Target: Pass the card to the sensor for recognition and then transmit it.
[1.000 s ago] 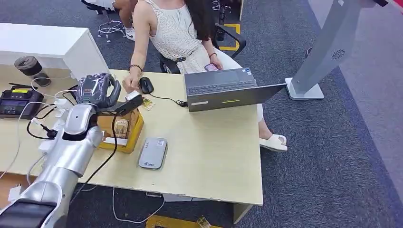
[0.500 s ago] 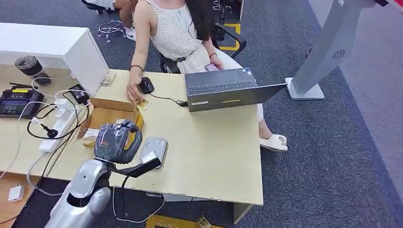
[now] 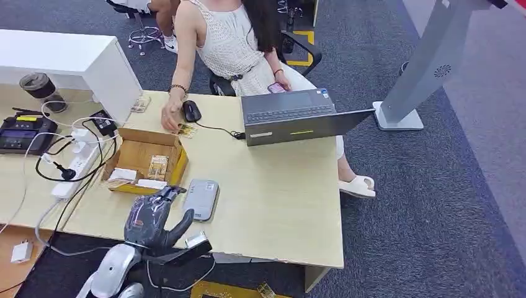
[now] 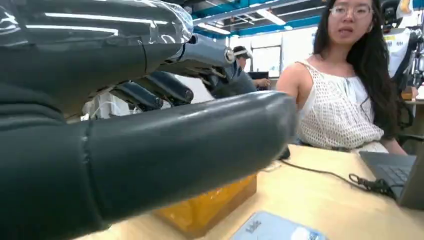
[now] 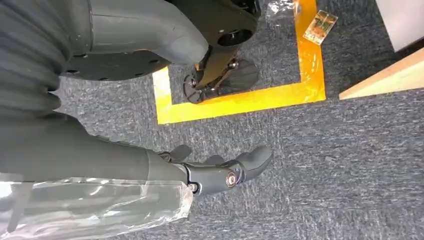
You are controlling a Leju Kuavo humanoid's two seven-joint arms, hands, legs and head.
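Left hand (image 3: 151,221) pulled back from cardboard box (image 3: 144,159) to desk edge beside sensor (image 3: 200,199), fingers spread, no card visible; right hand (image 5: 220,172) hangs empty, so pickup looks undone

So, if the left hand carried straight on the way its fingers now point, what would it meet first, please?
Probably the cardboard box: the left hand sits at the table's near edge, fingers pointing across it toward the box. The grey reader lies just to the side; depth is unclear.

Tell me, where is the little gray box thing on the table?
In the head view, the gray sensor lies flat near the desk's front edge, just right of the cardboard box, with the robot's left hand beside it.
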